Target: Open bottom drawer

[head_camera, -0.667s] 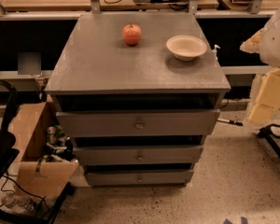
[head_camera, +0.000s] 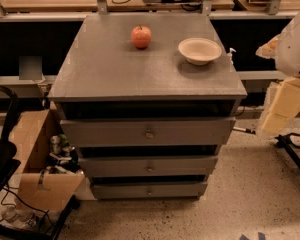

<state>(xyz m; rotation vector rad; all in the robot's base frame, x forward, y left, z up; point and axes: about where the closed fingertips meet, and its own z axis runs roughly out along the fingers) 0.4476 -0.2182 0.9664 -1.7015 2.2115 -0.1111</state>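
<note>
Bottom drawer [head_camera: 149,189] looks shut at the cabinet's foot under two taller drawers [head_camera: 149,149], empty bowl [head_camera: 200,50] and apple [head_camera: 141,36] on the worktop [head_camera: 115,71], cluttered cardboard box [head_camera: 37,159] left, pincer [head_camera: 285,106] off right, can't tell its grip.

The robot shows at 3 o'clock in the view, cut by the frame edge. Its arm [head_camera: 296,44] has a smooth, rounded white shell with a small tan piece on the side. Under it, the end effector [head_camera: 280,111] is pale cream and blocky, with flat angled faces.
</note>
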